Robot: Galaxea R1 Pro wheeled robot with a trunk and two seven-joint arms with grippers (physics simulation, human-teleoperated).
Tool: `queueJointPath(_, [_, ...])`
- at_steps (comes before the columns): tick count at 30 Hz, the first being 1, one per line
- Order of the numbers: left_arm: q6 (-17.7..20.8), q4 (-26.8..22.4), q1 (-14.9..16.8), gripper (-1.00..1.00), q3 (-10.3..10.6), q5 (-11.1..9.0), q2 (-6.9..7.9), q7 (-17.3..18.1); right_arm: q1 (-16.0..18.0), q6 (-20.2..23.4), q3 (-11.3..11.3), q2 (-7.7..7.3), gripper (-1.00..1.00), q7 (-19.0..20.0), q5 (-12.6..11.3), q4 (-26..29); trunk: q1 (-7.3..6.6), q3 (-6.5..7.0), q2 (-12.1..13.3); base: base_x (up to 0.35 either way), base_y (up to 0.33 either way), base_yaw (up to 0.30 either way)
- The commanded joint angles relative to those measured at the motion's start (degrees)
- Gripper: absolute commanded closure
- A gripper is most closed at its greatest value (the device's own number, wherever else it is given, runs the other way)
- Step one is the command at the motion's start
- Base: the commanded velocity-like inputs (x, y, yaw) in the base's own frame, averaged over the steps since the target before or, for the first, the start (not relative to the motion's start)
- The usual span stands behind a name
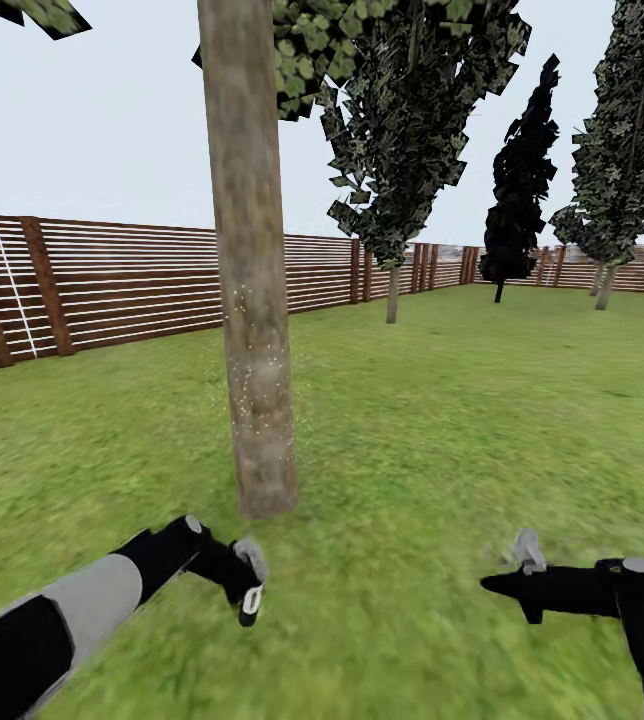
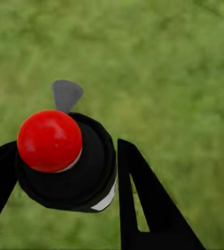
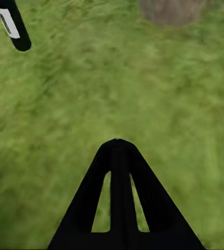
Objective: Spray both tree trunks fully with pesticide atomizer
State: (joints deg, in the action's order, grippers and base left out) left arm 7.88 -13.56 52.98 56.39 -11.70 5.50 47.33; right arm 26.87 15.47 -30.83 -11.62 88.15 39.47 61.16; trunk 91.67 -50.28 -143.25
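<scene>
One tree trunk (image 1: 252,300), mottled grey-brown, rises straight ahead of me on the lawn, with fine white specks scattered over its lower part. My left gripper (image 1: 245,580) hangs low just in front of its base, shut on the pesticide atomizer (image 1: 252,590). In the left wrist view the pesticide atomizer (image 2: 86,177) is a black bottle with a red round cap and a grey nozzle, clamped between the left gripper's (image 2: 65,148) black fingers (image 2: 143,203). My right gripper (image 1: 492,583) is shut and empty over the grass; its closed tips (image 3: 117,143) point toward the trunk base (image 3: 172,10).
A brown slat fence (image 1: 112,290) borders the lawn at the left and back. Dark narrow trees (image 1: 522,200) stand farther off at the right and centre. Open grass (image 1: 462,420) lies to the right of the trunk.
</scene>
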Motion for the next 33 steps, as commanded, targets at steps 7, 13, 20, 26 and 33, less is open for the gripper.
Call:
queueJointPath(7, [-21.45,12.12,-7.76,1.00,-9.79,-25.62,3.12,-12.32,-0.06,-14.31,-50.93,-1.42,1.00,-10.55,0.25,-2.80,0.00,0.00,0.01,0.000,0.000,0.000])
queueJointPath(13, [-31.47,12.39,-16.12,1.00,-9.90,-37.17,2.99,-29.71,-0.06,-16.53,-57.79,-0.96,-1.00,-27.74,0.75,-11.49,0.00,0.00,0.01,0.000,0.000,0.000])
queueJointPath(20, [-33.20,12.35,-19.75,1.00,-9.82,-38.42,-1.09,-52.46,-0.06,-17.13,-56.64,-0.61,-1.00,-55.15,13.12,-26.41,0.00,0.00,0.01,0.000,0.000,0.000])
queueJointPath(26, [-33.31,12.33,-23.11,1.00,-9.84,-38.47,-2.92,-57.03,-0.06,-17.09,-52.99,-0.60,-1.00,-56.56,26.22,-45.27,0.00,0.00,0.01,0.000,0.000,0.000])
queueJointPath(33, [-33.20,12.33,-23.27,1.00,-9.90,-38.48,-4.44,-56.67,-0.06,-16.97,-53.01,2.20,-1.00,-56.60,26.36,-46.32,0.00,0.00,0.01,0.000,0.000,0.000])
